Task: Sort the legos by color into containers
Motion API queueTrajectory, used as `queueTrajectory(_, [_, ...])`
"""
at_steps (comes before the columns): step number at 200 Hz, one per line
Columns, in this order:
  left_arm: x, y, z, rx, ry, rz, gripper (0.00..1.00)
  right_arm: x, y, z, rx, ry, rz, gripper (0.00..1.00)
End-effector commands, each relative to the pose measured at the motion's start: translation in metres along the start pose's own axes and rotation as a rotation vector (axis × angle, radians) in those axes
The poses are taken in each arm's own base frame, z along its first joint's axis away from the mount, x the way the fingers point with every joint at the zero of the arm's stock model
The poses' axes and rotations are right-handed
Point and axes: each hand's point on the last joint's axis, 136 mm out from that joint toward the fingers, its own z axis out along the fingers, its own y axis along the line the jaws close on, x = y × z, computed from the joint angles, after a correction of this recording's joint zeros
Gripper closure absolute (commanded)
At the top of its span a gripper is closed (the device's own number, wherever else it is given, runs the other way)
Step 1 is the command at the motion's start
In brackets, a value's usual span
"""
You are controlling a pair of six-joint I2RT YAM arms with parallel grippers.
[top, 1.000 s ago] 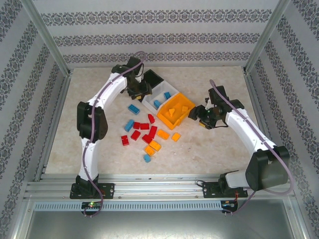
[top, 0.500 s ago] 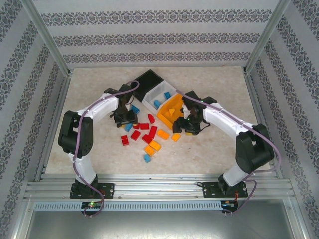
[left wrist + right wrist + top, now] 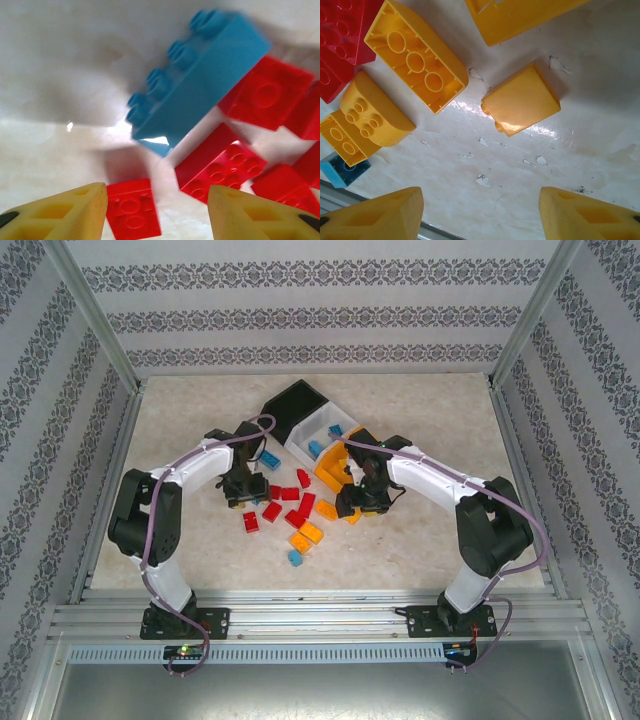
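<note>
Tabletop, left claw, right claw parted, empty

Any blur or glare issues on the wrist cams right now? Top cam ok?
Left wrist: the blue brick is smeared at its far end, the red bricks at the right edge are soft, and there's a glare spot on the table by the brick's near corner. Right wrist: sharp, with glare beside the small orange brick. Top external: evenly lit, soft shadows, no blur.

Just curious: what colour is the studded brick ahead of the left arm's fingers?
Light blue brick; the left wrist view shows it best.
</note>
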Motion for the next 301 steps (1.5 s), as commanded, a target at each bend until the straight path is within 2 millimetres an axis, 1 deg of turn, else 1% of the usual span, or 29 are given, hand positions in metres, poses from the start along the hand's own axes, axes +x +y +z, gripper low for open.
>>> queueTrajectory(1, [0.021, 0.018, -0.006, -0.055, 0.000, -0.092, 0.44, 0.001, -0.002, -0.001, 0.028, 0.004, -0.019, 0.36])
queueTrajectory(17, [0.030, 0.019, 0.002, -0.026, 0.007, -0.160, 0.43, 0.001, -0.003, 0.000, 0.029, 0.007, -0.019, 0.36])
queueTrajectory(29, [0.033, 0.016, 0.009, 0.003, 0.015, -0.196, 0.43, 0.001, -0.003, 0.001, 0.027, 0.008, -0.019, 0.36])
queueTrajectory(50, [0.031, 0.007, 0.019, 0.044, 0.027, -0.230, 0.43, 0.000, -0.002, 0.002, 0.024, 0.012, -0.026, 0.36])
queueTrajectory(68, [0.028, 0.008, 0.024, 0.029, 0.035, -0.240, 0.43, 0.000, -0.002, 0.002, 0.025, 0.012, -0.029, 0.36])
queueTrajectory(101, [0.029, 0.012, 0.033, -0.006, 0.063, -0.236, 0.44, 0.001, -0.004, 0.000, 0.031, 0.010, -0.035, 0.36])
queueTrajectory(115, [0.029, 0.013, 0.037, -0.011, 0.070, -0.236, 0.48, 0.002, -0.004, 0.001, 0.035, 0.011, -0.036, 0.36])
queueTrajectory(121, [0.029, 0.013, 0.038, -0.014, 0.073, -0.237, 0.52, 0.002, -0.004, 0.000, 0.036, 0.010, -0.036, 0.36])
queueTrajectory(126, [0.029, 0.014, 0.039, -0.018, 0.075, -0.237, 0.58, 0.001, -0.004, 0.000, 0.036, 0.009, -0.037, 0.36])
queueTrajectory(135, [0.028, 0.014, 0.038, -0.020, 0.074, -0.236, 0.66, 0.001, -0.005, 0.000, 0.039, 0.008, -0.038, 0.36])
queueTrajectory(148, [0.026, 0.014, 0.034, -0.028, 0.070, -0.227, 0.70, 0.000, -0.005, -0.002, 0.040, 0.002, -0.039, 0.36])
queueTrajectory(164, [0.022, 0.014, 0.023, -0.032, 0.054, -0.205, 0.76, 0.000, -0.007, -0.002, 0.043, 0.001, -0.037, 0.36])
queueTrajectory(186, [0.008, 0.013, 0.003, -0.020, 0.011, -0.180, 0.76, 0.000, -0.010, -0.002, 0.041, -0.004, -0.026, 0.36])
queueTrajectory(201, [-0.008, 0.009, -0.014, 0.003, -0.030, -0.171, 0.76, -0.001, -0.013, -0.004, 0.038, -0.009, -0.011, 0.36])
queueTrajectory(219, [-0.037, -0.006, -0.037, 0.066, -0.095, -0.155, 0.76, -0.002, -0.021, -0.010, 0.035, -0.028, 0.018, 0.36])
queueTrajectory(235, [-0.072, -0.023, -0.059, 0.125, -0.161, -0.143, 0.75, -0.003, -0.028, -0.016, 0.026, -0.053, 0.054, 0.36])
queueTrajectory(255, [-0.119, -0.049, -0.079, 0.199, -0.226, -0.135, 0.75, -0.001, -0.038, -0.022, 0.018, -0.077, 0.096, 0.36])
queueTrajectory(279, [-0.172, -0.079, -0.093, 0.262, -0.276, -0.123, 0.75, 0.002, -0.044, -0.028, 0.021, -0.097, 0.125, 0.36])
queueTrajectory(295, [-0.200, -0.094, -0.093, 0.283, -0.297, -0.114, 0.75, 0.003, -0.046, -0.033, 0.025, -0.111, 0.138, 0.36])
queueTrajectory(301, [-0.209, -0.098, -0.090, 0.286, -0.294, -0.115, 0.75, 0.004, -0.046, -0.034, 0.026, -0.113, 0.142, 0.36])
